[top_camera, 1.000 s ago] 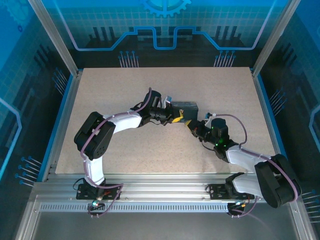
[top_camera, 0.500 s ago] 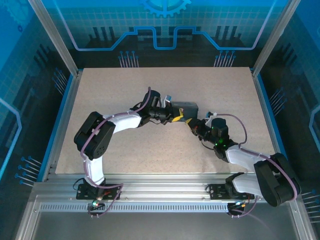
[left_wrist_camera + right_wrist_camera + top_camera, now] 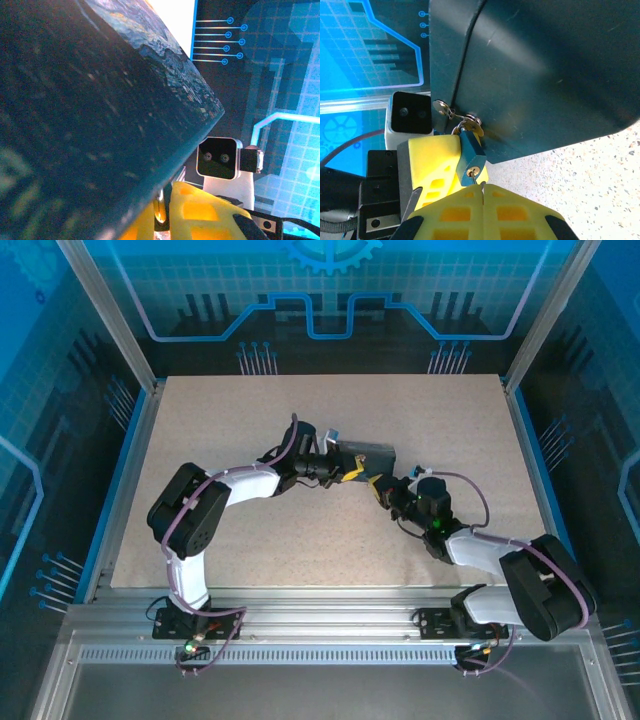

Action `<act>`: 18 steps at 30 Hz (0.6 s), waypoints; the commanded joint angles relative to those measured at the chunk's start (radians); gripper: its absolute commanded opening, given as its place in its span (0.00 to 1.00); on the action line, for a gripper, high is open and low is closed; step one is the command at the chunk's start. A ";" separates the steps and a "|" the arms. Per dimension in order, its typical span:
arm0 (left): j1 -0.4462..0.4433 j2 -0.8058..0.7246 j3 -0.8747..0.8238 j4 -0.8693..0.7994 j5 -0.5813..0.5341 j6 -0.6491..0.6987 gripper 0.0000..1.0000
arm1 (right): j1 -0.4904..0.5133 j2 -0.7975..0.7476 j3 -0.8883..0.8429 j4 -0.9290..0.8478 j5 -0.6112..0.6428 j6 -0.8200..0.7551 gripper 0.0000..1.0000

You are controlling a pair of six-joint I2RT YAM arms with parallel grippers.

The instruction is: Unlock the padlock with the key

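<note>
Looking down the right wrist camera, I have the right gripper [image 3: 483,192] with its two yellow fingers pressed flat together, and the key [image 3: 481,184] is pinched between the tips, showing as a thin silver sliver. That sliver runs straight up to the brass keyhole on the bottom face of the padlock [image 3: 469,156], so the key is at the lock; I cannot tell how deep it sits. The padlock's blue-green body hangs tilted, keyhole end toward me, and its top end meets a cluster of metal rings [image 3: 468,123] at the edge of the dark box [image 3: 545,75]. A small silvery tag [image 3: 440,106] sticks out just up and left of those rings. The left gripper [image 3: 350,476] is closed down nearly all the way on the padlock: one of its yellow fingers [image 3: 432,160] lies flush against the lock's left side, while the other is hidden behind the body. From the left wrist camera, a narrow strip of metal stands in the slim gap between that gripper's yellow fingers, with the box's dark wall looming close above. From overhead, both arms reach inward and the two grippers meet nose to nose at the near side of the box, which rests on the speckled table [image 3: 250,530] around its middle.
</note>
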 commanded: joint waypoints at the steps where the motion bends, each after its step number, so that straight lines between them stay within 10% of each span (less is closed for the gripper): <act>1: -0.024 0.003 0.005 0.058 0.080 -0.016 0.00 | 0.017 0.014 -0.001 0.048 0.051 0.038 0.00; 18: -0.030 0.004 0.010 0.081 0.102 -0.015 0.00 | 0.054 0.147 0.001 0.189 0.123 0.122 0.00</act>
